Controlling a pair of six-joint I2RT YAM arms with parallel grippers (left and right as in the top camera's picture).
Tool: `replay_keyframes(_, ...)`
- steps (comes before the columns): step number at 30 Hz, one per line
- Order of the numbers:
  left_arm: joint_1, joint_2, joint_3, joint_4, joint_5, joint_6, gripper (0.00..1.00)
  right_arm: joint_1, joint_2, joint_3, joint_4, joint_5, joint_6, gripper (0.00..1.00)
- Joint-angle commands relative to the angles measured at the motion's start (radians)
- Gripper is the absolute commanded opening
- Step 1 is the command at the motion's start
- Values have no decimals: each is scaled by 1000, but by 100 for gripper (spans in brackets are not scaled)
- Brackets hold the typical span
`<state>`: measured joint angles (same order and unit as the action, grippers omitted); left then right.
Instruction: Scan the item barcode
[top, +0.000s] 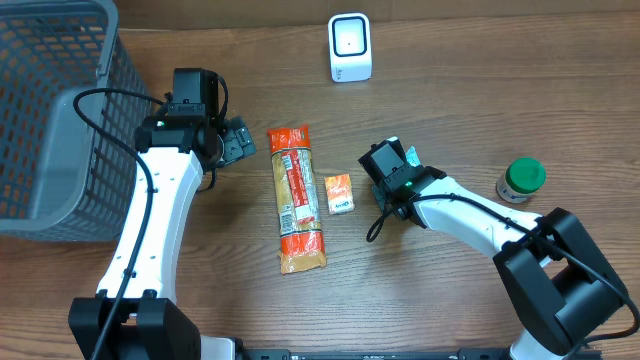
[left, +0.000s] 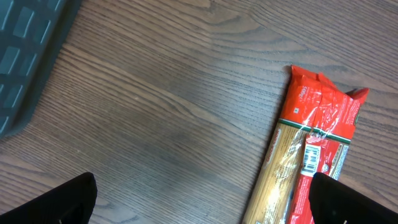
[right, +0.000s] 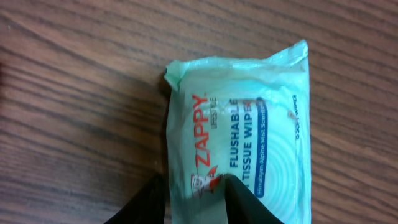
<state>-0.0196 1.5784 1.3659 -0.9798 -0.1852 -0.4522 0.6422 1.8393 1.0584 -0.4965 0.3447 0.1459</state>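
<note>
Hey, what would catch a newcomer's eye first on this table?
The long red and orange pasta packet lying mid-table stands out first, a small orange packet beside it. Right of that, the right gripper has its fingers either side of a pale green pack of Zappy flushable wipes. A big grey mesh basket fills the left edge, and a white scanner stands at the far side.

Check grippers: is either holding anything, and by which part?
Left gripper is open, holding nothing. Right gripper straddles the wipes pack at its near end, toward one long edge; whether it is clamped cannot be told.
</note>
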Motion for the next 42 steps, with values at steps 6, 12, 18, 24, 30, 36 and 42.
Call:
replay_keyframes(6, 0, 5, 2, 1, -13, 11, 100, -2, 24, -53, 24, 2, 2, 11)
replay_keyframes(12, 0, 5, 2, 1, -13, 11, 100, -2, 14, -8, -40, -7, 3, 4)
replay_keyframes(18, 0, 5, 2, 1, -13, 11, 100, -4, -73, 74, -128, -90, 8, 4)
replay_keyframes(24, 0, 5, 2, 1, -13, 11, 100, -14, -240, 98, -161, -227, 80, 4)
replay_keyframes(30, 0, 5, 2, 1, -13, 11, 100, -92, -334, 98, -188, -497, 143, 4)
replay_keyframes(36, 0, 5, 2, 1, -13, 11, 100, -226, -315, 32, -183, -638, 158, 4)
replay_keyframes(42, 0, 5, 2, 1, -13, 11, 100, -218, -296, -6, -179, -636, 32, 27)
